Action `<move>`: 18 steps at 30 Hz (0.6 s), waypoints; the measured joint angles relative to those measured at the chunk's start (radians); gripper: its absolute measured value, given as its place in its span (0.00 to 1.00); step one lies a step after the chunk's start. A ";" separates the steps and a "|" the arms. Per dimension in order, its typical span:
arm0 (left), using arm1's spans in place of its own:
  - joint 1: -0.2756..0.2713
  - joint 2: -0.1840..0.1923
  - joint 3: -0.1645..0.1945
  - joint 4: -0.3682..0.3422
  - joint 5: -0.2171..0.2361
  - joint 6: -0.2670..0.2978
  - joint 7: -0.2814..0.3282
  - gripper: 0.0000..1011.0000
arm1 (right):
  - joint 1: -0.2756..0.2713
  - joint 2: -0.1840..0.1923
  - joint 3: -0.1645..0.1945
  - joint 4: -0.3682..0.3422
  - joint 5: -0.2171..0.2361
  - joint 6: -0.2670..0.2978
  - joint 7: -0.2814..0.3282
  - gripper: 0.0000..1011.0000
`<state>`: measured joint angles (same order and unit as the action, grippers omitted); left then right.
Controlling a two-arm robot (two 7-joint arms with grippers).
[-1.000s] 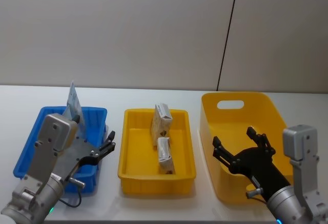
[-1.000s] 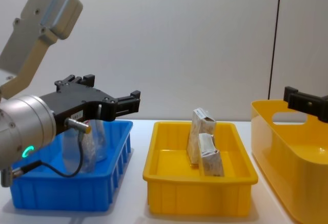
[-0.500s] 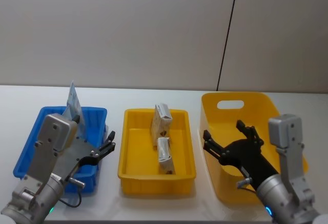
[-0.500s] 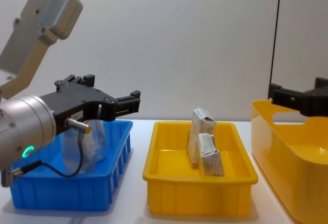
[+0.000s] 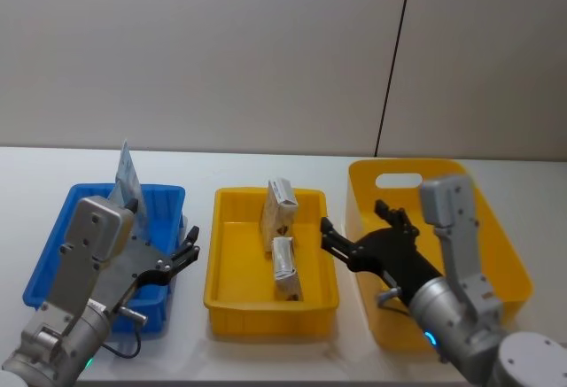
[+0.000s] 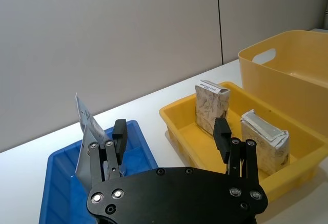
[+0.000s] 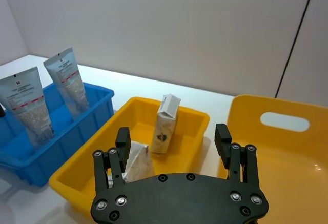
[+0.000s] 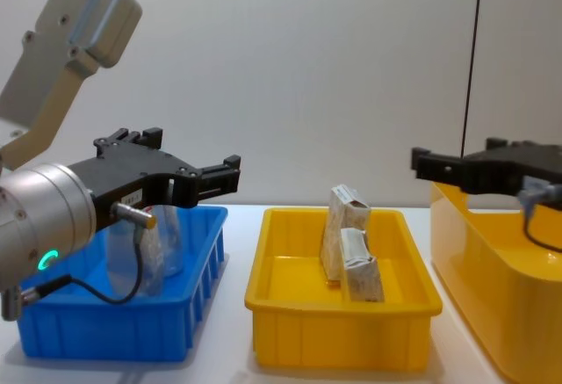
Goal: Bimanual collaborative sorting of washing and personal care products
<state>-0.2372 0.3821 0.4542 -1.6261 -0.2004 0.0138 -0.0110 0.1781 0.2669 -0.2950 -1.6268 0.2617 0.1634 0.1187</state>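
Squeeze tubes (image 7: 25, 101), two of them, pale blue-white with a red band, stand crimped end up in the blue bin (image 5: 42, 259) on my left. They lean on its walls, which I judge is what keeps them upright. An upright beige pack (image 5: 281, 210) and a whitish pack (image 5: 285, 267) lying just in front of it sit in the small yellow tray (image 5: 214, 267) at the middle of the white worktop (image 5: 266, 360), so each kind appears to have its own container. The large yellow tub (image 5: 496, 232) on my right looks empty. My left gripper (image 6: 170, 134) hovers over the blue bin's right side, jaws spread apart and holding nothing. My right gripper (image 7: 172, 134) hangs above the tub's left rim, pointing toward the tray, jaws likewise wide and empty, probably placed to reach for a pack. The tubes carry small dark print and each pack a dark logo, but I cannot read any words or brand.
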 joint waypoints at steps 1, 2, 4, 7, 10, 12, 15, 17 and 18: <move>0.000 0.000 0.000 0.000 0.000 0.000 0.000 0.99 | 0.005 -0.005 -0.002 0.004 -0.001 0.011 -0.002 0.99; 0.000 0.000 0.000 0.000 0.000 0.000 0.000 0.99 | 0.016 -0.017 -0.007 0.013 -0.003 0.026 -0.008 0.99; 0.000 0.000 0.000 0.000 0.000 0.000 0.000 0.99 | 0.025 -0.028 -0.011 0.019 -0.006 0.045 -0.017 0.99; 0.000 0.000 0.000 0.000 0.000 0.000 0.000 0.99 | 0.043 -0.055 -0.020 0.032 -0.011 0.078 -0.037 0.99; 0.000 0.000 0.000 0.000 0.000 0.000 0.000 0.99 | 0.064 -0.089 -0.029 0.049 -0.018 0.121 -0.067 0.99; 0.000 0.000 0.000 0.000 0.000 0.000 0.000 0.99 | 0.072 -0.101 -0.033 0.056 -0.021 0.138 -0.076 0.99; 0.000 0.000 0.000 0.000 0.000 0.000 0.000 0.99 | 0.088 -0.124 -0.039 0.068 -0.025 0.172 -0.096 0.99; 0.000 0.000 0.000 0.000 0.000 0.000 0.000 0.99 | 0.100 -0.142 -0.043 0.079 -0.029 0.195 -0.108 0.99; 0.000 0.000 0.000 0.000 0.000 0.000 0.000 0.99 | 0.109 -0.153 -0.045 0.086 -0.030 0.212 -0.115 0.99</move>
<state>-0.2372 0.3821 0.4543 -1.6262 -0.2004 0.0138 -0.0110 0.2866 0.1143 -0.3398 -1.5407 0.2319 0.3750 0.0036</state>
